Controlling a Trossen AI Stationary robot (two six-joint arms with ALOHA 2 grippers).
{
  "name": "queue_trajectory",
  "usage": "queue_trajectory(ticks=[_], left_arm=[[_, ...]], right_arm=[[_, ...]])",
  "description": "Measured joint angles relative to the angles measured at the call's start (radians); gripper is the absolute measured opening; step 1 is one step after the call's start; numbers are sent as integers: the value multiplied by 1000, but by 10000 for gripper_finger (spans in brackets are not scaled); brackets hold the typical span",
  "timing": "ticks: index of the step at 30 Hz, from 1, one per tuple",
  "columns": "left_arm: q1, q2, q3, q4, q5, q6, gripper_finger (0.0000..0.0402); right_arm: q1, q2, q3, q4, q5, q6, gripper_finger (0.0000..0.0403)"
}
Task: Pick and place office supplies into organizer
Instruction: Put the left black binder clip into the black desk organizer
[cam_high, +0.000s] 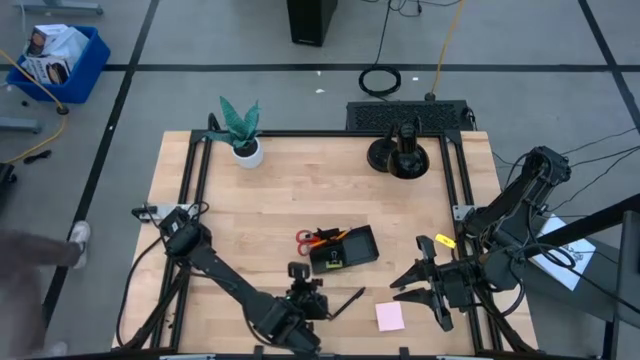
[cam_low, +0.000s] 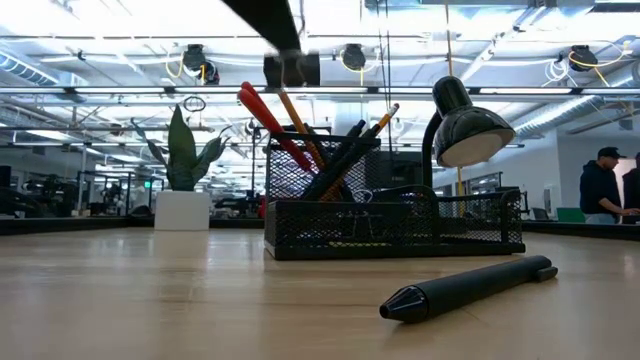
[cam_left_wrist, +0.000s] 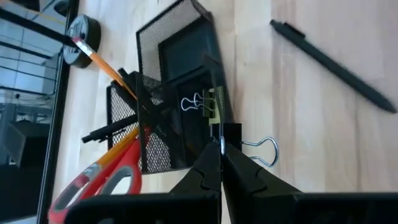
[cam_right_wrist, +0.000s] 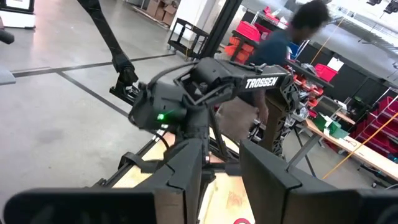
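Note:
The black mesh organizer (cam_high: 345, 248) stands at mid-table with red-handled scissors (cam_left_wrist: 99, 180), an orange pencil (cam_left_wrist: 106, 68) and black pens leaning out of its tall cup. A yellow-green clip lies in a low compartment. My left gripper (cam_left_wrist: 221, 152) hangs over the organizer's near side, shut on a black clip (cam_left_wrist: 233, 134). A black pen (cam_high: 348, 302) and a pink sticky-note pad (cam_high: 390, 316) lie flat on the table. My right gripper (cam_high: 425, 282) waits open at the right, holding nothing. My left gripper pinches the black clip's body (cam_left_wrist: 231, 132) between its two fingertips, coming slanting down from the table's near side. One silver wire loop (cam_left_wrist: 264, 151) sticks out sideways past the fingers. The clip is lifted clear, above the organizer's rim.
A green plant in a white pot (cam_high: 243, 135) stands at the far left and a black desk lamp (cam_high: 400, 155) at the far right. The loose pen (cam_low: 470, 287) lies near the front edge. People stand in the room beyond the table.

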Motion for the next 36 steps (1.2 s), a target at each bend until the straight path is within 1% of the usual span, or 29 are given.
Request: queue_trajectory(ticks=[3,7,14,18,26,28,30,36], left_arm=[[16,1,-20,25,17,20,0],[43,0,-27,44,82,49,0],[52,-42,-27,98,106,53,0],[20,-107,-27,94,104,26,0],[-58,-270,-27,64,9,-31,0],[-72,-306,-27,59,5,-55,0],[-77,-326,-26,62,14,-80,0],[-79,-344,-27,77,120,-101,0]], right_arm=[[0,0,0,0,0,0,100],[0,0,0,0,0,0,100],[0,0,0,-1,0,0,100],[0,0,0,-5,0,-4,100],[0,0,0,-5,0,-24,100],[0,0,0,-4,0,-23,100],[0,0,0,-4,2,-24,100],[0,0,0,-4,4,-25,100]])
